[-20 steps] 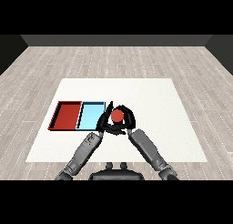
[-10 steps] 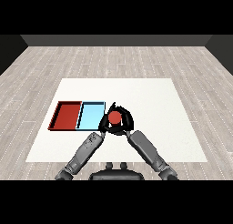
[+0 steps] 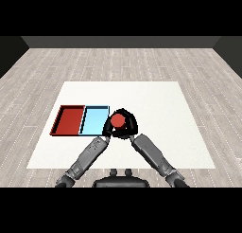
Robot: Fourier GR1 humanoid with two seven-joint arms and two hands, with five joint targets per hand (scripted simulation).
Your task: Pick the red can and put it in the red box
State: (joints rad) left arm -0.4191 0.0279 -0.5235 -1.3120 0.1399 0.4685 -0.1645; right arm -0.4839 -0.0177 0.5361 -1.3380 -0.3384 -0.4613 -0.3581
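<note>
The red can (image 3: pixel 117 120) is held above the table just right of the light blue tray (image 3: pixel 93 120), with my right hand (image 3: pixel 129 126) curled round it. The red tray (image 3: pixel 69 120) lies further left, side by side with the blue one. My left hand (image 3: pixel 107 129) sits close against the can's left side, at the blue tray's right edge; its fingers are hidden behind the can and the right hand.
The white table (image 3: pixel 156 109) stretches wide to the right and behind the trays. Both forearms come in from the lower corners and meet near the can.
The right hand has carried the red can a little to the left, closer to the blue tray. The left hand has stayed near the tray's right edge.
</note>
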